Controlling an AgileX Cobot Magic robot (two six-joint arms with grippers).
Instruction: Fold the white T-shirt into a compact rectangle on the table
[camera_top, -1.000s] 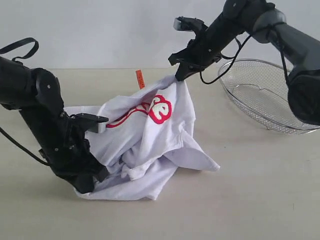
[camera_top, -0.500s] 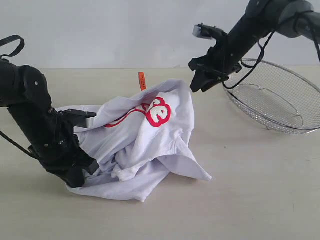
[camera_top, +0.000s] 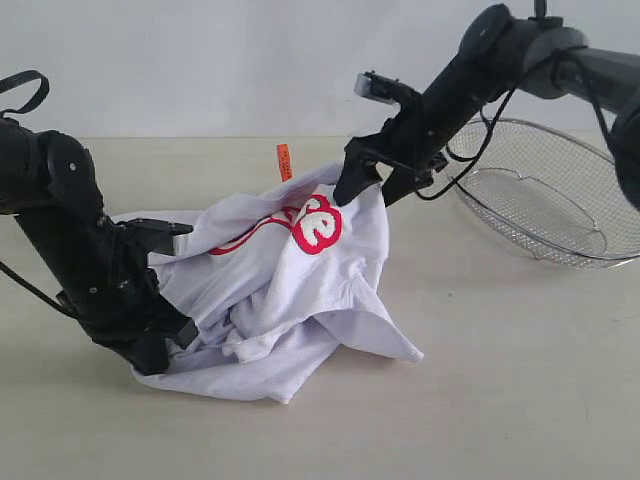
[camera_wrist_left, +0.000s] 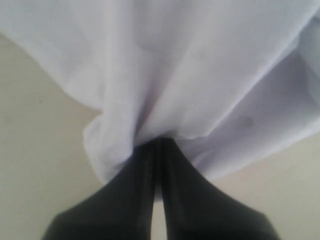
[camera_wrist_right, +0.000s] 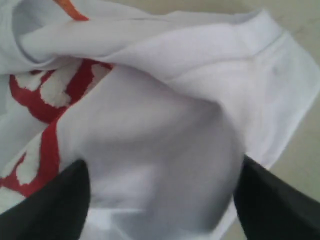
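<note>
Exterior view, clock positions read off that frame. You've got the table (camera_top: 520, 380), pale beige, filling the whole lower frame. The white T-shirt (camera_top: 280, 290) sits on it as a crumpled heap, not flat, at about 8 o'clock from frame centre. Its peak is bunched up at the heap's 1 o'clock, and one loose flap trails onto the table toward 4 o'clock. A wire-mesh basket (camera_top: 540, 215) rests on the table at 2 to 3 o'clock, apart from the shirt.

Your left gripper (camera_top: 160, 345) is down at the heap's 8 o'clock edge, with the arm leaning over it from 9 o'clock. In the left wrist view the left gripper (camera_wrist_left: 156, 147) has both fingers (camera_wrist_left: 135, 175) pressed together, pinching a fold of white cloth that fans out from the tips.

Your right gripper (camera_top: 368, 190) is at the heap's 1 o'clock peak with its jaws spread wide. In the right wrist view the right gripper (camera_wrist_right: 160, 200) shows cloth bulging between the two separated fingers (camera_wrist_right: 270, 200). They straddle the fabric and don't clamp it.

White lettering (camera_top: 318, 222) with a red outline is on the upper slope, just at 7 o'clock of the right gripper. An orange neck tag (camera_top: 284, 161) sticks up at the heap's 12 o'clock.
</note>
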